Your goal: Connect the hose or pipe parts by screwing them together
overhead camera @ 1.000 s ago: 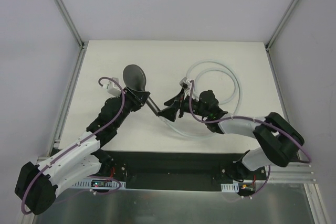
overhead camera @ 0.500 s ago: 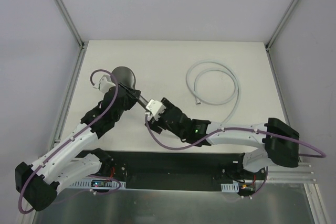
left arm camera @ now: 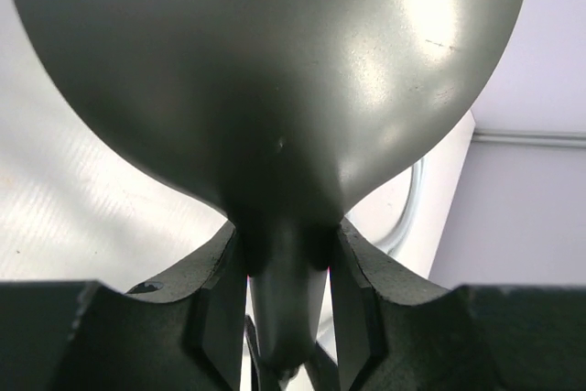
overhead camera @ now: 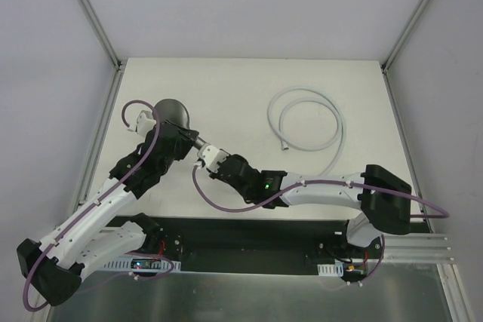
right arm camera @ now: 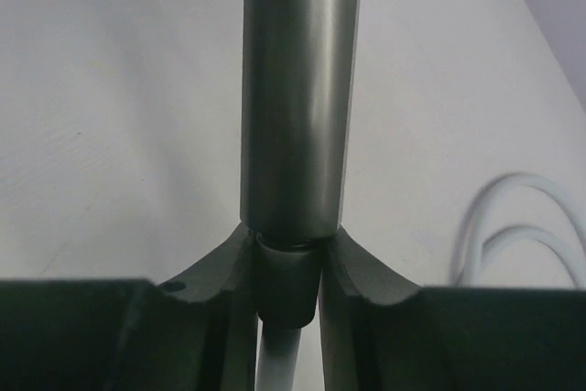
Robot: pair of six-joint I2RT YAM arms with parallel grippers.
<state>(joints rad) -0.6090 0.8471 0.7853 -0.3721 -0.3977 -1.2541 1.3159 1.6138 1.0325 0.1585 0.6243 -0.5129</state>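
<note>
Top view, surroundings: a white table point(overhead camera: 241, 81) between grey walls. The hose point(overhead camera: 343, 130) lies coiled toward 2 o'clock, well apart from the shower head point(overhead camera: 172, 113) at 10 o'clock. A purple cable point(overhead camera: 226, 209) loops under the right arm.
Top view, in the way: the right arm lies across the hose's run near 5 o'clock and hides its course. The left gripper point(overhead camera: 183, 139) and right gripper point(overhead camera: 202, 150) meet along the head's stem, but their jaws are too small to read here.
Left wrist, jaws: narrow, the fingers point(left arm camera: 215, 309) clamped on the head's neck.
Left wrist, cut off: the head's curved back fills the upper frame, with its rim cropped. A strip of hose shows at 3 o'clock.
Right wrist, jaws: narrow, pinching the hose at its dark end fitting point(right arm camera: 288, 286), which butts against the handle point(right arm camera: 298, 89).
Right wrist, hard to make out: whether the fitting is threaded on. The hose loops at 4 o'clock are blurred.
</note>
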